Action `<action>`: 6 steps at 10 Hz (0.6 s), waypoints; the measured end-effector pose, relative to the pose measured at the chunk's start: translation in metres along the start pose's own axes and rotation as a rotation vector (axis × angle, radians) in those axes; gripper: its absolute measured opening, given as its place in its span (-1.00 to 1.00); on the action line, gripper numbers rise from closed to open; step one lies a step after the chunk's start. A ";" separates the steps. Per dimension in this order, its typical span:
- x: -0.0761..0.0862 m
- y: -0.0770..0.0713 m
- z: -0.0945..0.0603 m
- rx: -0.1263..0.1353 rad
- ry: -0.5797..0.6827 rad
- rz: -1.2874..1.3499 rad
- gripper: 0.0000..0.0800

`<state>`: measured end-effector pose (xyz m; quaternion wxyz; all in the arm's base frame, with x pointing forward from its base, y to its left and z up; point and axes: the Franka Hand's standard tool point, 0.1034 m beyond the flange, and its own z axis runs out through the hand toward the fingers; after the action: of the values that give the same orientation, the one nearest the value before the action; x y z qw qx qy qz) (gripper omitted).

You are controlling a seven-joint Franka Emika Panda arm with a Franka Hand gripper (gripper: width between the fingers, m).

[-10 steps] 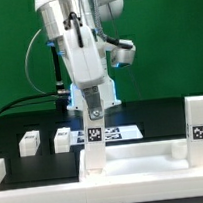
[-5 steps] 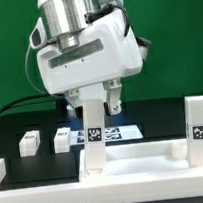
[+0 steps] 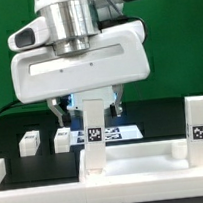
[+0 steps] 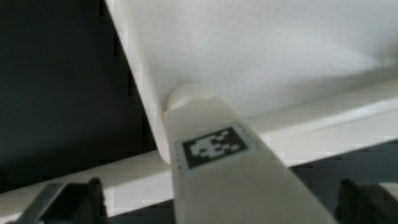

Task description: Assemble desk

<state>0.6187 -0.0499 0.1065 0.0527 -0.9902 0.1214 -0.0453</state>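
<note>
ASSEMBLY LINE: A Franka arm's pincer straddles an upright desk leg standing at the left end of the desk top, which lies low in the exterior view. The jaws stand apart and grip nothing; in the wrist view a finger shows clear of the tagged leg on either side. The likely hazard from here is that a pincer closing off-centre, or turning a leg not yet seated true, could tilt it, jam it in its socket or pull it free. The light top could also skid across the black counter. Whether the leg is fully home cannot be told. The arm hangs straight down from the top of the frame, its broad white wrist filling the upper centre and its fingers pointing at the counter. A second leg stands at the top's right end. A loose leg and a further loose leg rest at middle left, near the marker board
</note>
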 end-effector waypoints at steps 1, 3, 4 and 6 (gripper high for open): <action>0.001 0.001 0.000 0.001 0.001 0.025 0.62; 0.001 0.001 0.000 0.002 0.001 0.054 0.34; 0.000 0.001 0.000 0.001 0.000 0.137 -0.12; 0.000 0.003 0.000 -0.001 0.001 0.273 -0.27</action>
<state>0.6185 -0.0530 0.1058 0.0578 -0.9644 0.2552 -0.0379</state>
